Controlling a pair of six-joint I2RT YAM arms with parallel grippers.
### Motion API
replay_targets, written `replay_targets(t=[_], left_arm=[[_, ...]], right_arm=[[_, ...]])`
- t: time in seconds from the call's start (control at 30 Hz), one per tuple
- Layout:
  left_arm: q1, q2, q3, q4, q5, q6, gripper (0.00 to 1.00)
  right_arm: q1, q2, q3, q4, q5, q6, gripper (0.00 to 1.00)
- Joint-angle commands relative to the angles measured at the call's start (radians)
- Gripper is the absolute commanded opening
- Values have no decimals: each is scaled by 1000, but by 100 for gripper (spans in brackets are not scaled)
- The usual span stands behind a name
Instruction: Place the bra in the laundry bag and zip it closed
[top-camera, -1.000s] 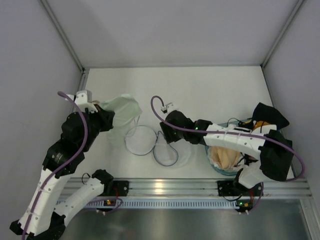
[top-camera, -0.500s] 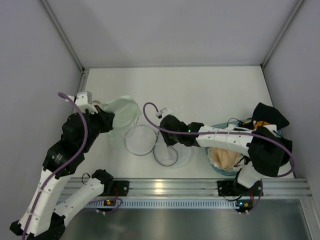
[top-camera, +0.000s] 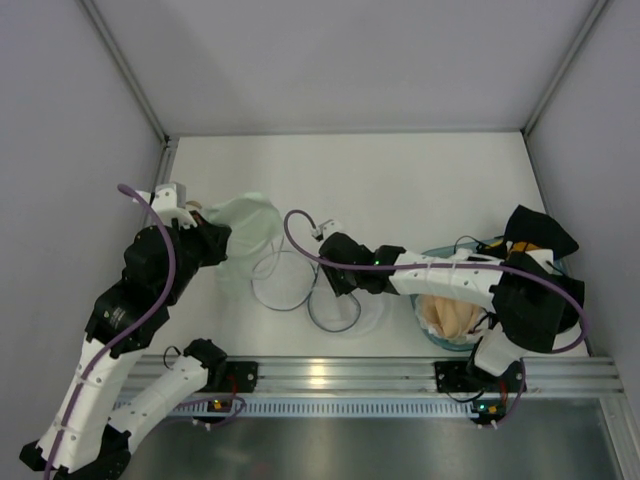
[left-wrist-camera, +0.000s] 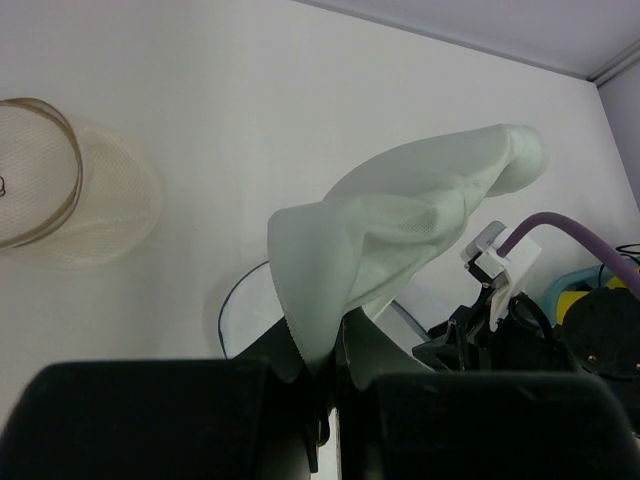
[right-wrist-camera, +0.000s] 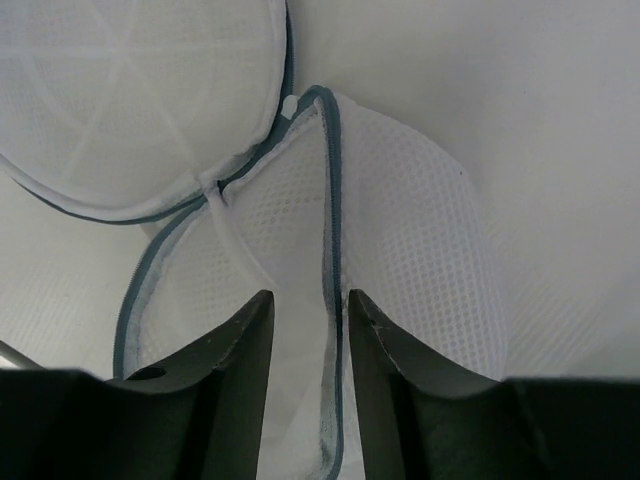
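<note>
Right wrist view: the right hand (right-wrist-camera: 308, 312) straddles the dark rim (right-wrist-camera: 331, 180) of the laundry bag (right-wrist-camera: 410, 240), which lies on the tabletop (right-wrist-camera: 520, 100) — whether its fingers actually pinch that rim I cannot tell. Meanwhile the left hand (left-wrist-camera: 330, 410) is clenched on the pale green bra (left-wrist-camera: 400, 220), held up just left of the bag.

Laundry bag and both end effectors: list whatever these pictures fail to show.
- Right wrist view: right end effector straddles the dark rim of the round white mesh laundry bag; whether it pinches is unclear.
- Top view: the right arm covers most of the blue plastic basket.
- Left wrist view: the left edge crops a beige mesh item.
</note>
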Motion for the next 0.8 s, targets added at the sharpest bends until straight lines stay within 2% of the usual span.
replay_targets(t=[0.0, 0.1, 0.23, 0.33, 0.37, 0.43, 0.57, 0.67, 0.77], left_arm=[[1, -3, -3, -3, -8, 16, 0], [1, -5, -2, -9, -19, 16, 0], [1, -15, -3, -14, -13, 19, 0], [-1, -25, -2, -14, 28, 25, 0], [1, -28, 1, -12, 41, 27, 0], [1, -29, 3, -12, 78, 44, 0], [-1, -14, -3, -12, 252, 111, 0], [1, -2, -20, -12, 269, 129, 0], [1, 7, -31, 0, 370, 123, 0]], right_arm=[[18, -56, 16, -1, 5, 9, 38], [23, -51, 4, -1, -12, 15, 40], [32, -18, -5, -14, 40, 14, 29], [33, -1, 8, -45, 78, 0, 17], [33, 1, 15, -51, 90, -5, 0], [33, -5, 28, -82, 135, -9, 0], [32, -66, 64, -79, 196, 5, 0], [18, -142, 45, 14, 150, 26, 0], [7, -191, 30, 77, 120, 50, 0]])
